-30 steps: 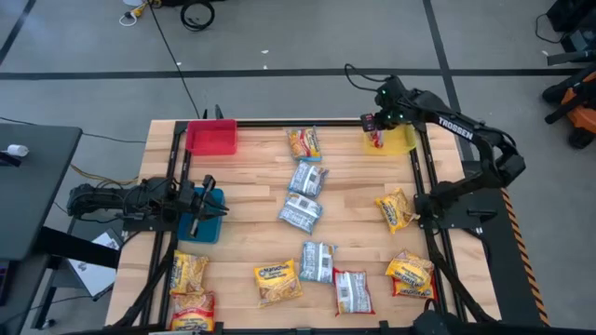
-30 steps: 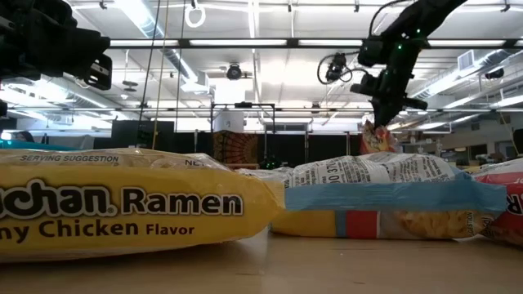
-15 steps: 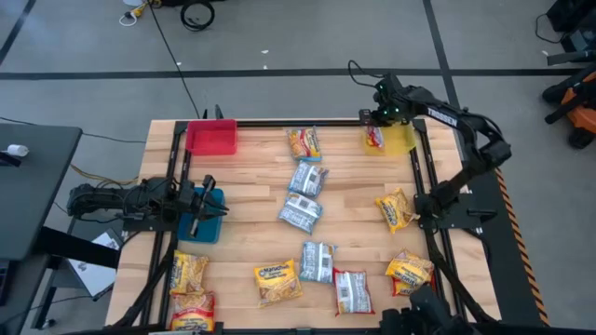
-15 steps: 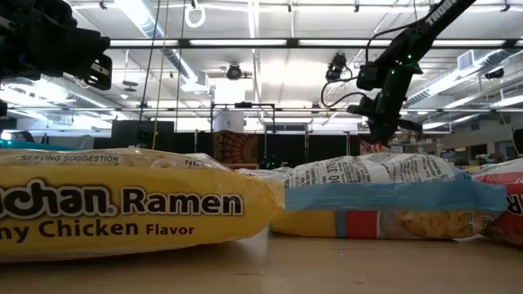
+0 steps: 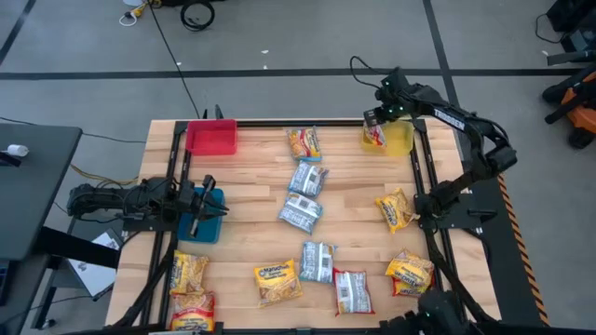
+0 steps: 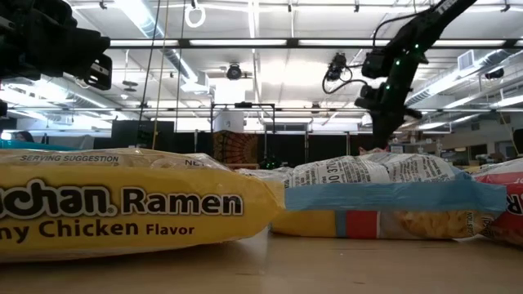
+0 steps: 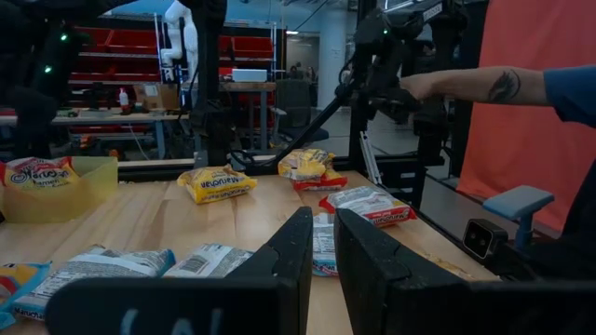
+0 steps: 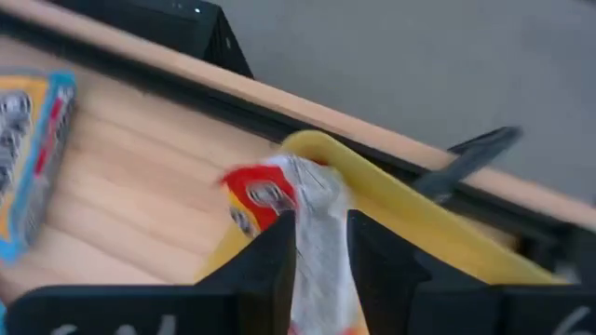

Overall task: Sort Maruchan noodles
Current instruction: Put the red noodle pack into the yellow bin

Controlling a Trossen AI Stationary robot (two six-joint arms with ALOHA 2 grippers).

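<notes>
My right gripper (image 5: 376, 125) is above the yellow bin (image 5: 402, 141) at the table's far right corner, pointing steeply down. Its fingers are apart, and between them is the end of a red-and-yellow Maruchan packet (image 8: 276, 199) whose lower part lies in the yellow bin (image 8: 421, 216). Several more packets lie flat on the table, among them a yellow one (image 5: 304, 142), a silver-blue one (image 5: 307, 177) and a red one (image 5: 352, 290). My left gripper (image 5: 201, 199) waits level over the blue bin (image 5: 205, 223) at the left, its fingers (image 7: 300, 251) a narrow gap apart with nothing between them. My right gripper has the packet's pale crimped end (image 8: 317, 234) between its two fingers (image 8: 268, 262), which come from above, slanting down. Whether the fingers touch it I cannot tell. The packet's red lower part is down in the bin against the bin's wall.
A red bin (image 5: 211, 137) stands at the far left. Black frame rails run along the table's left and right sides. A person's forearm (image 7: 484, 84) shows beyond the table's right edge in the left wrist view. Bare wood lies between the red bin and the middle packets.
My right gripper has shifted a little toward the table's far right corner and rolled about its own line. The packet that hung in plain sight below its fingers in the low view has sunk behind the near packets, down into the yellow bin.
</notes>
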